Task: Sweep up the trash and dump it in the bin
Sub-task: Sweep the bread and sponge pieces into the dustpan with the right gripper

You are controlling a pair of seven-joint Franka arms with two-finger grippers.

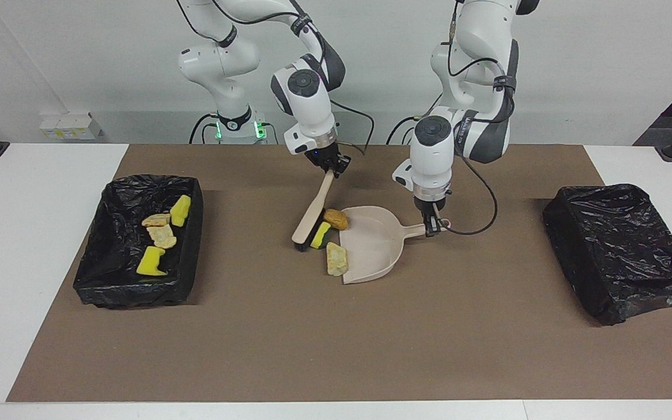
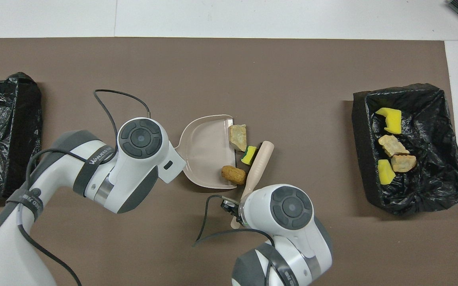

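Observation:
A beige dustpan (image 1: 371,248) (image 2: 209,153) lies flat mid-table, and my left gripper (image 1: 432,226) is shut on its handle. My right gripper (image 1: 331,168) is shut on the handle of the brush (image 1: 311,219) (image 2: 257,163), whose bristles rest on the mat beside the pan's mouth. Three pieces of trash crowd that mouth. An orange-brown piece (image 1: 336,219) (image 2: 233,174) sits on the lip's end nearer the robots. The green-backed yellow sponge (image 1: 320,235) (image 2: 249,155) is pressed between brush and lip. A pale lump (image 1: 336,259) (image 2: 238,137) lies at the lip's farther end.
A black-lined bin (image 1: 193,245) (image 2: 358,147) at the right arm's end of the table holds several scraps. A second black-lined bin (image 1: 622,251) (image 2: 2,131) stands at the left arm's end. Brown mat covers the table's middle.

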